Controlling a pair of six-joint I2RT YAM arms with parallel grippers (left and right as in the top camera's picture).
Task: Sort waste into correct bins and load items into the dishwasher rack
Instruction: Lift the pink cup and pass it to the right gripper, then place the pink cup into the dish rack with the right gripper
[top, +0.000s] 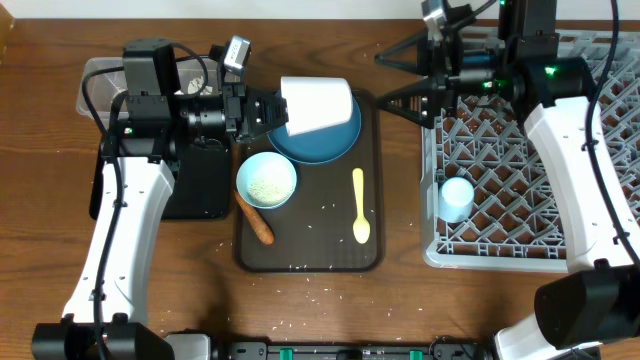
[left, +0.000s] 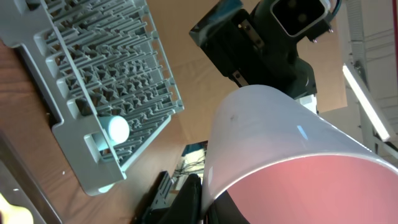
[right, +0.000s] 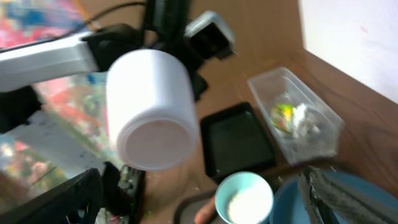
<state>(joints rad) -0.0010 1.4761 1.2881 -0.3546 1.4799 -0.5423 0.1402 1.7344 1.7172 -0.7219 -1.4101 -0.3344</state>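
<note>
While the left gripper is clamped on the rim of the tall white round plastic bowl, the bowl hangs on its side just left of frame centre, mouth toward the wrist and flat base pointing right.
- Grip: the left wrist view fills with bowl wall and a pinkish inside. It looks like one finger in, one out, but the contact itself is hidden.
- Handling, judged: light, stiff, thin-walled, smooth and glossy, so slippery under a rim pinch and prone to swing. The rim is not the only sensible hold, since the body is narrow enough to span.

Directly beneath sits the dark blue round plate on the dark brown serving tray. It is probably heavier and flat, so it is best taken by its edge.
- Below left of it is the small light blue cup, upright, with white rice grains inside. It would need to stay level.
- The orange-brown carrot-like stick lies against the cup's lower edge. It looks short, firm and easy to pinch across.
- The pale yellow plastic spoon lies lengthwise at lower centre, low to the tray. Take it at the handle.

Further out:
- The shallow black rectangular tray is at left, partly under the arm.
- The clear plastic rectangular tub is at upper left, holding crumpled white tissue and a yellow-green scrap.
- The large grey lattice dishwasher rack fills the right. A small pale cup lies in its lower left corner.
- The right gripper hovers at the rack's upper left edge, jaws spread wide and empty.
</note>
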